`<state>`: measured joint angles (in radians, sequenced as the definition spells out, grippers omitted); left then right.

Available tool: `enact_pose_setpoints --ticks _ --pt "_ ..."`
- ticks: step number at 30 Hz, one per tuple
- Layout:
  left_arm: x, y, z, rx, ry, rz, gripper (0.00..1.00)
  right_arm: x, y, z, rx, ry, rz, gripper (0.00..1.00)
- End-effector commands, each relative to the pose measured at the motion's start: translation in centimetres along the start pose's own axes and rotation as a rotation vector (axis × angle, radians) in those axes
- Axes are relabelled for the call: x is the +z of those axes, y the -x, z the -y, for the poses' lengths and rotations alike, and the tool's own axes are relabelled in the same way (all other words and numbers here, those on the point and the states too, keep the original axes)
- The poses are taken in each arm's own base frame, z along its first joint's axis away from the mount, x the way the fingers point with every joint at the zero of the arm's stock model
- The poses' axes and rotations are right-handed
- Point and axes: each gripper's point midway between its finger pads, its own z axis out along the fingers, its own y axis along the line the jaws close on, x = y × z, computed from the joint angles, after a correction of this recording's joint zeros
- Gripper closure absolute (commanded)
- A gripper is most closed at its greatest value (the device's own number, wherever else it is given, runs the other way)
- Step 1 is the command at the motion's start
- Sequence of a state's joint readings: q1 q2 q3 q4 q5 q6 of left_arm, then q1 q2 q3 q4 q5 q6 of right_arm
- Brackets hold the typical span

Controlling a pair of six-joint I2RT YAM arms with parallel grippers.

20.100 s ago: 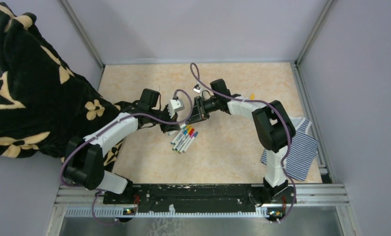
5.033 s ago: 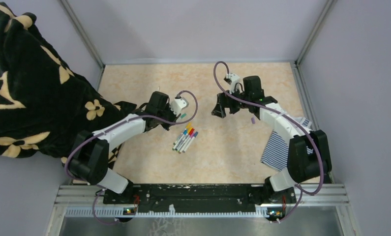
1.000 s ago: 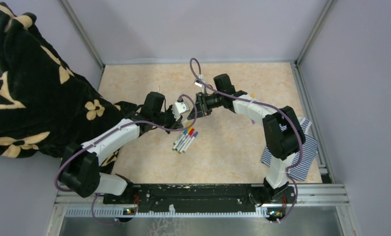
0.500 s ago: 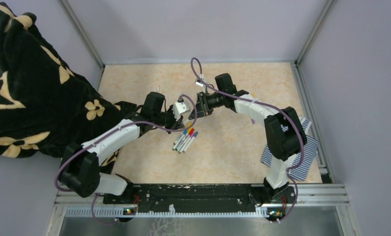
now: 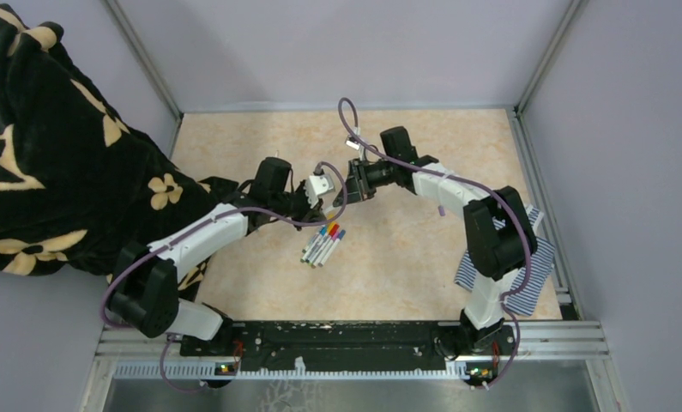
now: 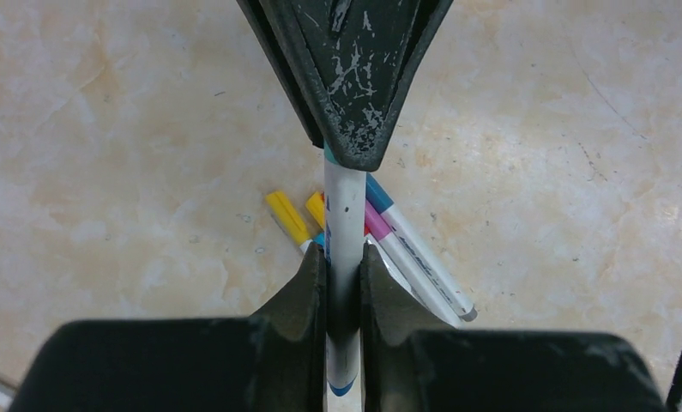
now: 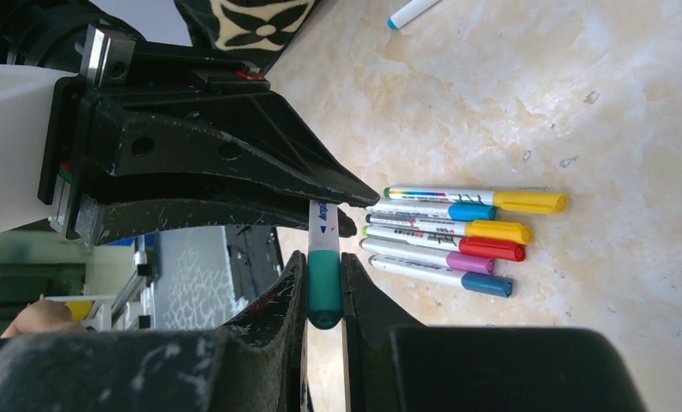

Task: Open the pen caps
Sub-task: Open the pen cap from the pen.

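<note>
Drifted rightward, left gripper (image 6: 344,262) clamps pen (image 6: 344,197); right gripper (image 7: 323,262) pinches teal cap (image 7: 324,293), apparently pointing right.

light: bright, even, diffuse | shadows: faint, soft | glare: mild sheen on tabletop (image 6: 673,215) | focus: wrist-view foreground soft

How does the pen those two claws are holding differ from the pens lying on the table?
The held pen is up in the air, pinched at its white barrel by the left gripper and at its teal cap by the right gripper; the pens on the table lie loose, side by side. Its cap is teal; theirs include yellow, blue and red. Both kinds have white barrels and look capped.
</note>
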<state>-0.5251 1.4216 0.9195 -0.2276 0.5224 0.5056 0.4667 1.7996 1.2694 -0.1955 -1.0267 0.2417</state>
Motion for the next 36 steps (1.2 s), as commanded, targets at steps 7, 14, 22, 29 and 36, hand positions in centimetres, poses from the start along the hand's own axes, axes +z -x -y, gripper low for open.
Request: enact_pose_setpoints --ticks 7,14,22,29,36 --pt "-0.4 -3.6 -3.9 -0.059 0.230 -0.142 1.00 -3.3 3.4 -1.6 -0.084 0.006 0.107 1.00" --pt "-0.2 -3.2 -2.4 -0.061 0.140 -0.128 1.00 -4.4 3.9 -1.6 -0.103 -0.003 0.131 1.00" --pt "0.6 -4.2 -0.2 -0.085 -0.009 -0.175 1.00 -5.0 3.9 -1.4 -0.139 -0.020 0.124 1.00" --pt "0.7 -5.0 -1.1 -0.102 0.034 -0.211 1.00 -6.1 4.4 -1.4 -0.136 -0.014 0.139 1.00" --pt "0.2 -5.6 -3.8 -0.105 0.192 -0.241 1.00 -7.0 4.9 -1.3 -0.111 -0.008 0.162 1.00"
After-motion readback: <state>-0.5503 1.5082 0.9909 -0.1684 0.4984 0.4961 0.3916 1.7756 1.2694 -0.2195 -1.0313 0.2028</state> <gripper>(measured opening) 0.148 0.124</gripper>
